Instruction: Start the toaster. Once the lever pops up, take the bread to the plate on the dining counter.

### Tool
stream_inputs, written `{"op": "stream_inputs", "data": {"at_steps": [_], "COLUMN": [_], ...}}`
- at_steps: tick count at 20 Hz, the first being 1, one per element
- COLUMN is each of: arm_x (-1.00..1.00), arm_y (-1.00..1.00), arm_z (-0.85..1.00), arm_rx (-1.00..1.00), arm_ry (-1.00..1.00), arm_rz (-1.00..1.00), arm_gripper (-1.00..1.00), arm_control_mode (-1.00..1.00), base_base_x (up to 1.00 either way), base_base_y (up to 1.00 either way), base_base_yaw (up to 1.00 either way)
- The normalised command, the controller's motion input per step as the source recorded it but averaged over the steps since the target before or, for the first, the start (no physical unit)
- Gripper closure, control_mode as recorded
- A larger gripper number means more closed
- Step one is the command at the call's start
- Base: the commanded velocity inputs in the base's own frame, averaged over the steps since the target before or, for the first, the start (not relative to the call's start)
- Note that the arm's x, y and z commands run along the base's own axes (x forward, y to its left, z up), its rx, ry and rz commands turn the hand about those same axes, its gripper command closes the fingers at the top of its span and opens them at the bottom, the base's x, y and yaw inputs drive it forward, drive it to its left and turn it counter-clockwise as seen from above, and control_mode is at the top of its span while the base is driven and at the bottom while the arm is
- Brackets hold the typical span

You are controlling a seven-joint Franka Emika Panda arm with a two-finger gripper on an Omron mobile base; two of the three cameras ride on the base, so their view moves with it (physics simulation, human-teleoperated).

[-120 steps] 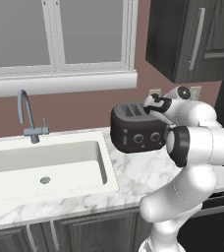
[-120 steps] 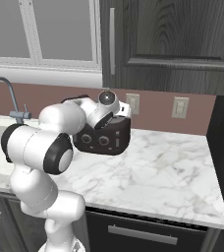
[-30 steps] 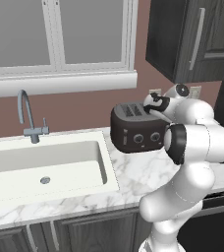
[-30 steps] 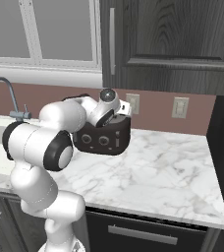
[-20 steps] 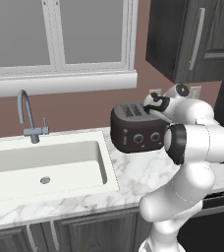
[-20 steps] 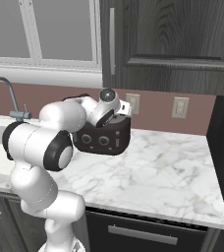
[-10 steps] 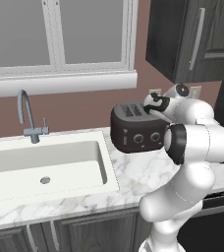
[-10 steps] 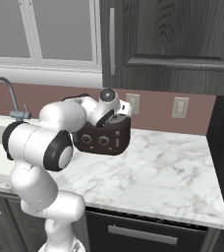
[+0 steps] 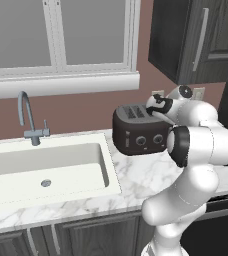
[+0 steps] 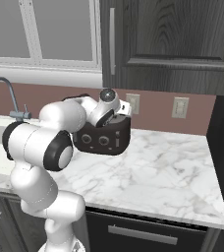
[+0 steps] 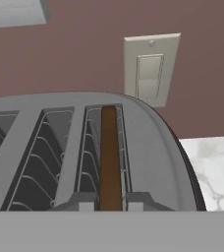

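At the far end of the marble table, the white arm holds its station above the toaster, seen at centre right of the left base view and centre left of the right base view. Over the last second and a half nothing in either base view has shifted: arm, toaster and sink sit exactly as they did. Against the picture from six seconds back, the hand looks to sit very slightly differently over the toaster's top; the change is too small to name.

The tool, at the toaster's upper right corner in the left base view, has its tips apart, either side of the bread, and grips nothing. The hand view looks down the slots, where the bread, a dark brown slice on edge, stands in the rightmost slot, its top edge about level with the slot mouth. A wall switch sits at upper centre of that view.

The stillness reads as a wait. The lever cannot be made out, so whether toasting is under way or has finished cannot be told. The bread has yet to be lifted out, and its carry to the plate lies ahead.
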Motion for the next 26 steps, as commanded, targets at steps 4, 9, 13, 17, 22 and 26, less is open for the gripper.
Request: {"op": "stream_inputs", "data": {"at_steps": [4, 9, 13, 17, 22, 26], "arm_x": [0.00, 0.00, 0.00, 0.00, 0.00, 0.00], "arm_y": [0.00, 0.00, 0.00, 0.00, 0.00, 0.00], "arm_z": [0.00, 0.00, 0.00, 0.01, 0.00, 0.00], "arm_rx": [0.00, 0.00, 0.00, 0.00, 0.00, 0.00], "arm_ry": [0.00, 0.00, 0.00, 0.00, -0.03, -0.07], "arm_rz": [0.00, 0.00, 0.00, 0.00, 0.00, 0.00], "arm_gripper": [1.00, 1.00, 1.00, 1.00, 1.00, 1.00], "arm_control_mode": [-1.00, -1.00, -1.00, -1.00, -1.00, -1.00], "base_base_x": [0.00, 0.00, 0.00, 0.00, 0.00, 0.00], "base_base_y": [0.00, 0.00, 0.00, 0.00, 0.00, 0.00], "base_base_yaw": [0.00, 0.00, 0.00, 0.00, 0.00, 0.00]}}
